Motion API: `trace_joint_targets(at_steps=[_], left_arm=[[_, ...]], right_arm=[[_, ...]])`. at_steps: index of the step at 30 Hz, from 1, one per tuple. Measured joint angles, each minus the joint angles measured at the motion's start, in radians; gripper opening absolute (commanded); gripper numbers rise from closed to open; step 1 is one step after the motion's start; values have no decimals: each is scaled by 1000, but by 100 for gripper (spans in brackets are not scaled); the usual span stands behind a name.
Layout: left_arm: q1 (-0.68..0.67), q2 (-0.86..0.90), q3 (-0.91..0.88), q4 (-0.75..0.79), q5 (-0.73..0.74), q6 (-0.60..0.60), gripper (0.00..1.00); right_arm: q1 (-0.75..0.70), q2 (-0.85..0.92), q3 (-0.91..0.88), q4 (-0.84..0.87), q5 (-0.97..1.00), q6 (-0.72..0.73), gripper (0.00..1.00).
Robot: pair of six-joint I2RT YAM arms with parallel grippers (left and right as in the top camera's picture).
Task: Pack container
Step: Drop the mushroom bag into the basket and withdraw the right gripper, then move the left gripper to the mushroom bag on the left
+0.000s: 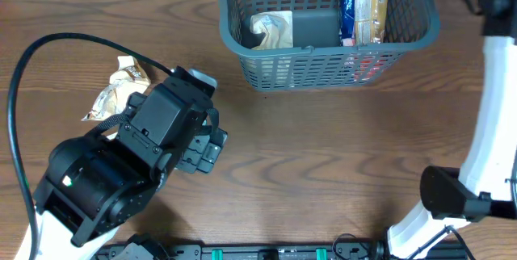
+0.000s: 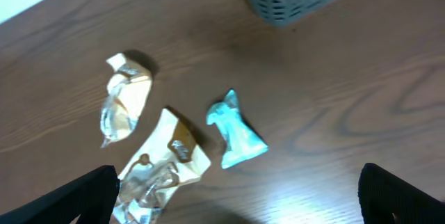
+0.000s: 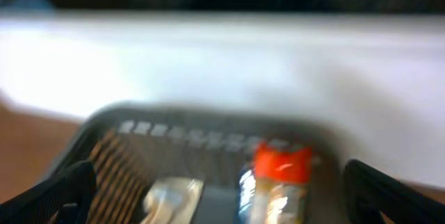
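The container (image 1: 323, 70) stands at the far side of the bench (image 1: 323, 155), two of its packets (image 1: 367, 6) stood on edge against the right wall, I judge to save room. My right jaws hang wide and empty over it. My left jaws, equally wide and empty, hover above three loose packets (image 2: 235, 130) left of the container, likely next.

This looks like a robot lab, a room for testing things, not a home or a shop. Two robot arms stand at a brown wooden table (image 1: 323, 155): a white arm with a black gripper (image 1: 121, 171) on the left and another on the right. A long black cable (image 1: 65, 38) loops over the table top. A black rail (image 1: 266, 253) with green bits runs along the near edge. Behind the table is a plain white wall (image 3: 222, 64). A grey basket (image 1: 323, 70) and some snack packets (image 2: 126, 106) lie on the table.
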Motion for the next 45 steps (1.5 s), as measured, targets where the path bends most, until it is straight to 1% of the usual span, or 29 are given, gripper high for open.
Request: trace_joint_targets(at_steps=[2, 5, 7, 8, 10, 16, 18, 20, 23, 26, 29, 31, 32, 35, 39, 42, 45], left_arm=[[0, 0, 0, 0, 15, 0, 99], [0, 0, 0, 2, 28, 0, 99], [0, 0, 0, 2, 35, 0, 99], [0, 0, 0, 2, 38, 0, 99], [0, 0, 0, 2, 42, 0, 99], [0, 0, 0, 34, 25, 0, 99], [0, 0, 0, 54, -10, -2, 99], [3, 0, 0, 85, -79, -39, 99], [41, 8, 0, 112, -227, -177, 99], [125, 23, 0, 109, -361, -358, 99], [247, 46, 0, 110, -436, -536, 99], [328, 69, 0, 111, -463, -645, 99], [370, 78, 0, 111, -467, -681, 99], [501, 128, 0, 138, -433, -792, 99], [635, 212, 0, 203, -259, -865, 99], [681, 278, 0, 209, -122, -892, 99], [687, 336, 0, 204, -46, -903, 98]], right_arm=[[-50, -3, 66, -3, 50, 34, 99], [-143, -11, 113, -35, 171, 100, 99], [-205, -14, 117, -101, 285, 151, 99], [-229, -13, 117, -114, 309, 161, 99], [-288, -12, 110, -200, 387, 196, 99], [-428, -11, 72, -405, 484, 265, 99], [-465, -11, 51, -454, 494, 289, 99], [-495, -11, 29, -484, 493, 304, 99], [-514, -11, -5, -521, 480, 320, 99], [-517, -11, -27, -542, 456, 325, 99], [-517, -11, -42, -549, 436, 328, 99], [-517, -11, -47, -549, 430, 328, 99], [-517, -11, -48, -549, 426, 328, 99], [-517, -11, -50, -549, 421, 329, 99], [-517, -11, -51, -549, 417, 329, 99], [-517, -11, -52, -549, 417, 329, 99], [-517, -11, -52, -549, 417, 329, 99]])
